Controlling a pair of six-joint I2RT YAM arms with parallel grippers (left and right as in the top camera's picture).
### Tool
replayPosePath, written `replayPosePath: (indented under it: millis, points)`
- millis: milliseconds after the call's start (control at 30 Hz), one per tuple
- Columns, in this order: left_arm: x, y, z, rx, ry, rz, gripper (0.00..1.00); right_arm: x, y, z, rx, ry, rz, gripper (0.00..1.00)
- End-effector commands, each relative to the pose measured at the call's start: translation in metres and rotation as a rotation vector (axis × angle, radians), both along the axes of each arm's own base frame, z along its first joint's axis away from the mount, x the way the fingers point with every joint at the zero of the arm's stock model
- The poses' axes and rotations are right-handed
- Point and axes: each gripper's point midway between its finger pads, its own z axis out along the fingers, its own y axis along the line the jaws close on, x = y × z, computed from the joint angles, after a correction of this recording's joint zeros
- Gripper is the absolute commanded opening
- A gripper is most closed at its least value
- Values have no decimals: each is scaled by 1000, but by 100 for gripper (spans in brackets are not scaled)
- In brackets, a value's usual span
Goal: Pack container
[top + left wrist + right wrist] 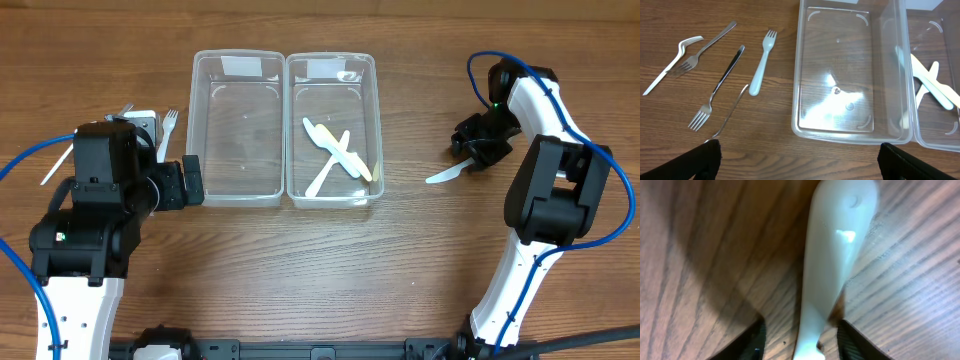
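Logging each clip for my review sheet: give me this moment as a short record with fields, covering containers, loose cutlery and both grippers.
left container: empty
right container: holds crossed white utensils
loose cutlery: metal forks and a white fork on the table, left of the containers
left gripper: open, near the left container, holding nothing
right gripper: closing, fingers astride a loose white utensil lying right of the containers

The overhead view looks straight down on the brown wooden desk (400,260), clear rectangular plastic tubs (235,130) mid-frame. The left wrist view slants down from just left of the tubs, sharing them. The right wrist view hugs the desk, right of the tubs
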Motion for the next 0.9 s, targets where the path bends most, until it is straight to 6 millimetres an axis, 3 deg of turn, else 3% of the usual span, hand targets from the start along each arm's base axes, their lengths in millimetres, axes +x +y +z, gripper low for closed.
replayPosePath:
  millis: [0, 867]
  points:
    - [3, 3, 8, 9, -20, -3, 100, -13, -2, -12, -14, 53, -1, 34]
    - [3, 3, 8, 9, -21, -3, 100, -10, -1, -12, -10, 39, 2, 4]
